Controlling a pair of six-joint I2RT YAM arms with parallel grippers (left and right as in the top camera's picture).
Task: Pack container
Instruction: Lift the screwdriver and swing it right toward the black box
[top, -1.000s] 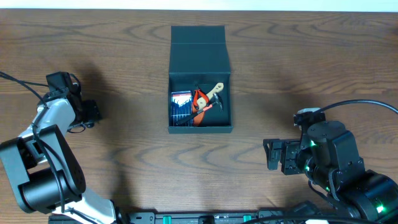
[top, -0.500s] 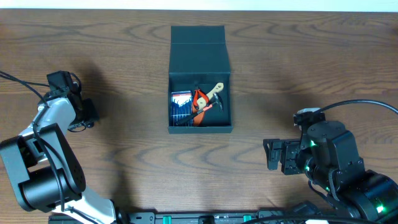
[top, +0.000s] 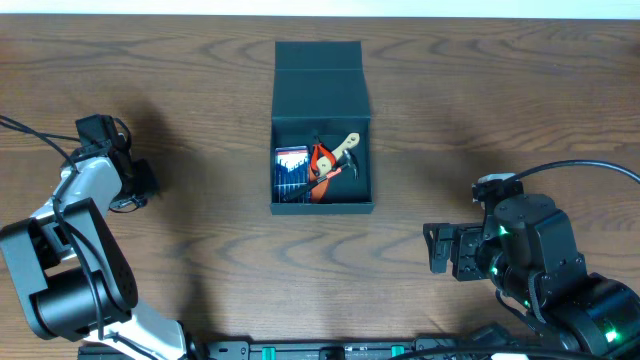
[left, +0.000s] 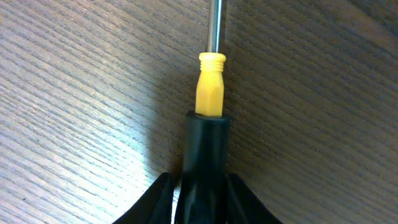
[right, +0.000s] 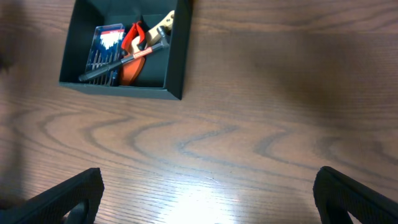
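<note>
The container (top: 321, 95) sits in the middle of the bench (top: 200, 80) in the overhead view. Its lid flap is laid back and hand tools (top: 320, 170) are already inside; it has not moved over the last second. Well off to its left, the left tool (top: 138, 185) has narrowed.

In the left wrist view its fingers now pinch the black handle of a screwdriver (left: 208, 149) lying on the wood — the grasp looks made, so lifting it toward the box should follow.

In the right wrist view the right tool (right: 208, 180) stays spread wide and empty, facing the box.
</note>
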